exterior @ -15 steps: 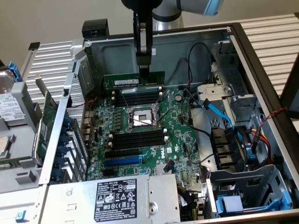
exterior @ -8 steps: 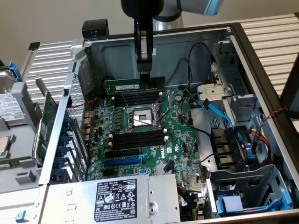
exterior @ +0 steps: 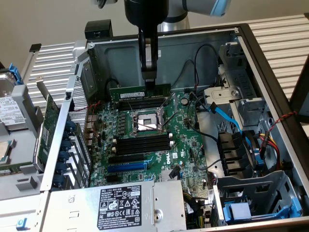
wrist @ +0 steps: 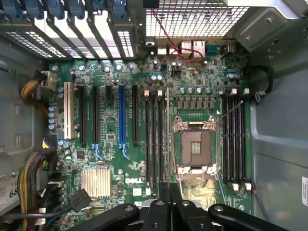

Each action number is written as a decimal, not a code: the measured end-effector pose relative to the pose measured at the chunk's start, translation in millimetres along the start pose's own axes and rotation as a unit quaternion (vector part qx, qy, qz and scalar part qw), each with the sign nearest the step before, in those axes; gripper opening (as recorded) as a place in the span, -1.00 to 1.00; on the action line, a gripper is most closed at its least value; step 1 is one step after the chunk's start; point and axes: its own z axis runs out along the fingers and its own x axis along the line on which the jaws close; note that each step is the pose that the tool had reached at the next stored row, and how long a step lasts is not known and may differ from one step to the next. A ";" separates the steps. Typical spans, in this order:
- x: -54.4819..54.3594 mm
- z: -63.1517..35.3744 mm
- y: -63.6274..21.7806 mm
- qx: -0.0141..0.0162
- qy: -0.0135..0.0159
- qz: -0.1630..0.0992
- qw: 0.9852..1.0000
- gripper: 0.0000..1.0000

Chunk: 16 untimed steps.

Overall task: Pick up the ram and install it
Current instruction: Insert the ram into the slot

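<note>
Inside the open grey metal computer case [exterior: 120, 58], the black two-fingered gripper [exterior: 150, 83] [wrist: 169, 192] is pinched narrow on the top edge of the long, thin green ram stick [exterior: 128, 91] [wrist: 167, 139]. In the exterior view the ram stick stands upright on its long edge at twelve o'clock from the square silver processor socket [exterior: 147, 123], parallel to the long black memory slots [exterior: 140, 103] just beside it. Whether it touches a slot, I cannot tell.
</note>
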 end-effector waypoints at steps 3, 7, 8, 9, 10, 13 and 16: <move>0.2 3.3 0.1 0.002 0.001 0.000 1.000 -0.76; 0.6 10.4 0.0 0.002 0.001 0.000 1.000 -0.76; 0.7 12.2 0.0 0.002 0.001 0.000 1.000 -0.76; 0.9 13.9 -0.1 0.002 0.001 0.000 1.000 -0.76; 1.0 15.7 -0.1 0.002 0.001 0.000 1.000 -0.76; 1.5 21.2 -0.2 0.002 0.001 0.000 1.000 -0.76; 1.8 26.7 0.3 0.002 0.001 0.000 1.000 -0.76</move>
